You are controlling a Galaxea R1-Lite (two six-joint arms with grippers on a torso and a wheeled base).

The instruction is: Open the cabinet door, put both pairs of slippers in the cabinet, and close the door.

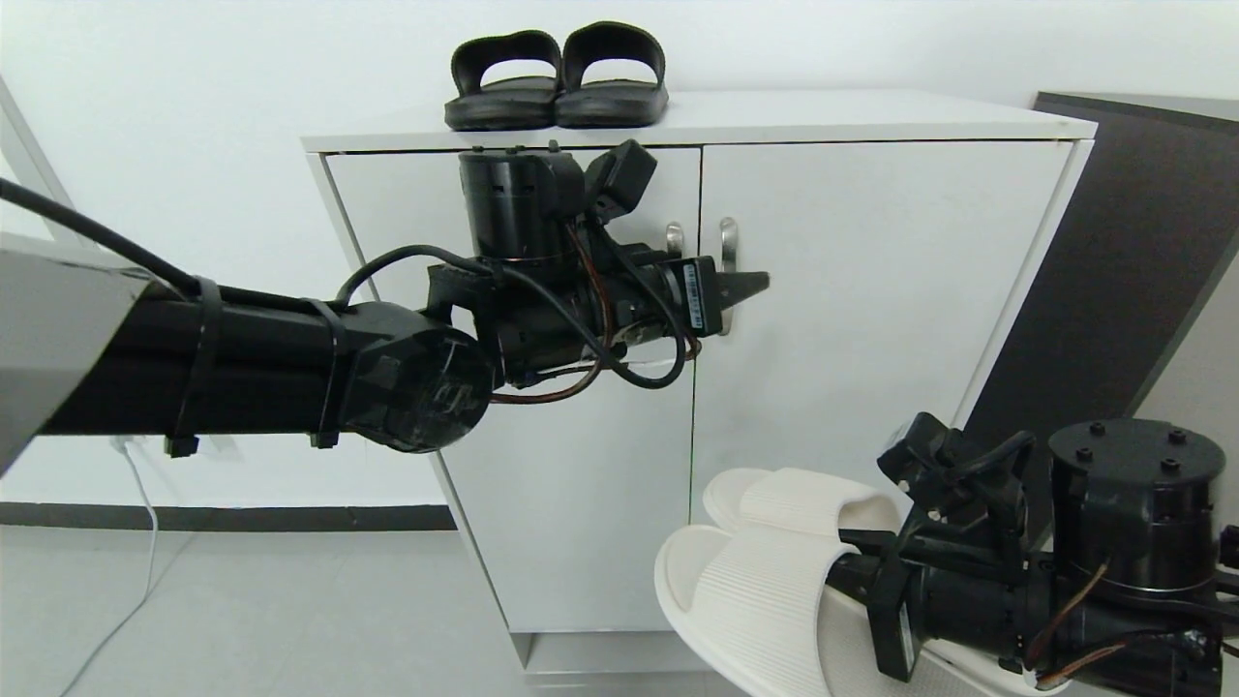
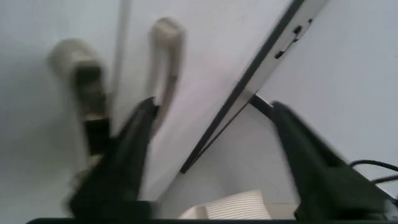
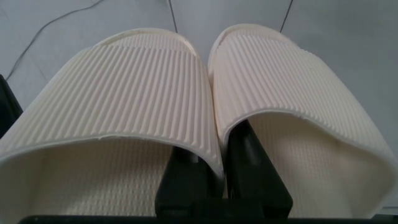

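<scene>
Ribbed cream slippers point(image 3: 137, 87) sit pinched in the right hand point(image 3: 219, 168), left hand point(image 2: 211, 109) spread wide at a curved metal handle point(image 2: 166, 56).

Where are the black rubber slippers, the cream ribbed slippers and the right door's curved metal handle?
black rubber slippers point(image 1: 503, 97): head view, left footbed.
cream ribbed slippers point(image 3: 143, 93): right wrist view, one ribbed strap.
right door's curved metal handle point(image 1: 728, 235): head view, upper bend.

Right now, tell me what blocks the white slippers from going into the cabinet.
The cabinet doors, both shut. The white slippers hang in the right end effector, low before the right door. The left end effector is open at the handles.
</scene>
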